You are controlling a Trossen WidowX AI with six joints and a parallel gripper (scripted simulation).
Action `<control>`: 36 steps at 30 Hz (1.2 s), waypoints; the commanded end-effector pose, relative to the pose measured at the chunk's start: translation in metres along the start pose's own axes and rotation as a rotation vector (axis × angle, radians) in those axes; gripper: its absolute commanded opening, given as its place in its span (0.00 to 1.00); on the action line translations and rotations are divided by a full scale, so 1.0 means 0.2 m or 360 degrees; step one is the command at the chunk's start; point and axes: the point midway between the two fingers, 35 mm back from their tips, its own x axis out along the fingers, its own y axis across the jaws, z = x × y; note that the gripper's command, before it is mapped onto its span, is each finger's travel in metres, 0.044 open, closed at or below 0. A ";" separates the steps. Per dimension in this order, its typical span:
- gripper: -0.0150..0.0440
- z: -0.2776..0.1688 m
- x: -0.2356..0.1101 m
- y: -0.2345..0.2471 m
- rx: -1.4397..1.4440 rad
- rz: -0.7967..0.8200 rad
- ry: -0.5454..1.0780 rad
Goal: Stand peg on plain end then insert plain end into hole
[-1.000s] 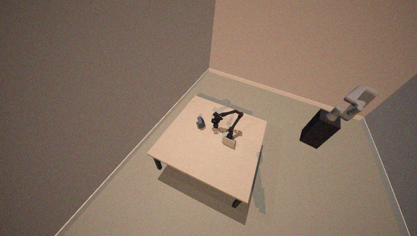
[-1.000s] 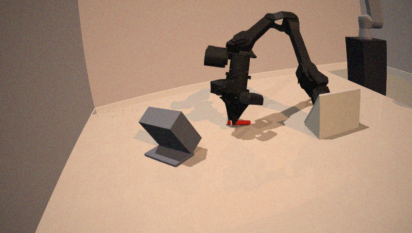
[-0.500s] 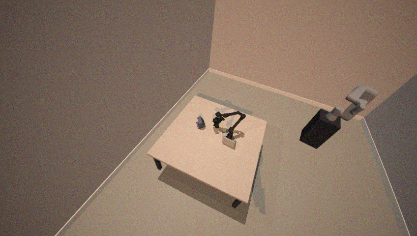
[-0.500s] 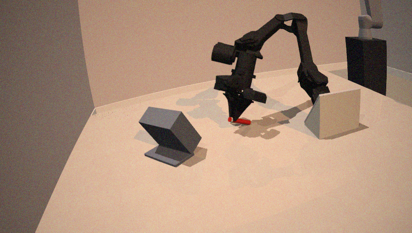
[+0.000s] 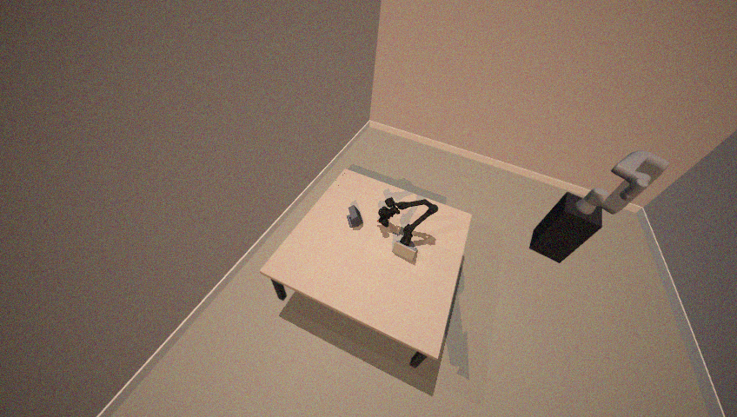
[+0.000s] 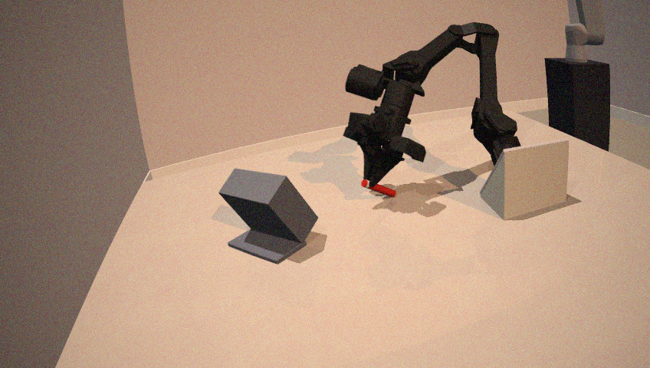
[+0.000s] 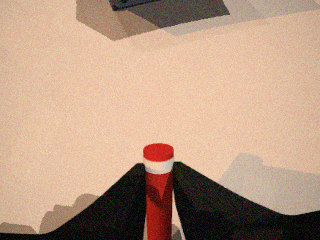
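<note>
The red peg (image 6: pixel 384 190) (image 7: pixel 159 200) has a white band near one end. My gripper (image 6: pixel 369 183) (image 7: pixel 158 170) is shut on it just by the band. The peg is tilted, with its banded end higher and its plain end sloping down to the right in the exterior view; whether the plain end touches the table (image 6: pixel 365 296) cannot be told. The sloped panel, a dark grey tilted block (image 5: pixel 354 214) (image 6: pixel 293 208) on a flat foot, stands left of the gripper in that view. Its hole is not visible in any view. The peg is not discernible in the top view.
A cream wedge-shaped block (image 5: pixel 404 251) (image 6: pixel 536 179) stands beside the arm's base. A black pedestal (image 5: pixel 566 229) (image 6: pixel 578 104) with a grey arm on it stands beyond the table. The panel's shadowed lower part shows at the top of the wrist view.
</note>
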 end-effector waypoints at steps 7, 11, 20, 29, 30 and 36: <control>0.34 -0.02 -0.03 0.00 -0.0002 -0.0002 -0.0144; 0.34 -0.03 -0.04 0.00 -0.0003 -0.0002 -0.0199; 0.34 -0.05 -0.07 0.00 -0.0004 -0.0002 -0.0323; 0.34 -0.07 -0.09 0.00 -0.0005 -0.0002 -0.0447; 0.34 -0.07 -0.09 0.00 -0.0005 -0.0003 -0.0461; 0.34 -0.08 -0.10 0.00 -0.0007 -0.0003 -0.0544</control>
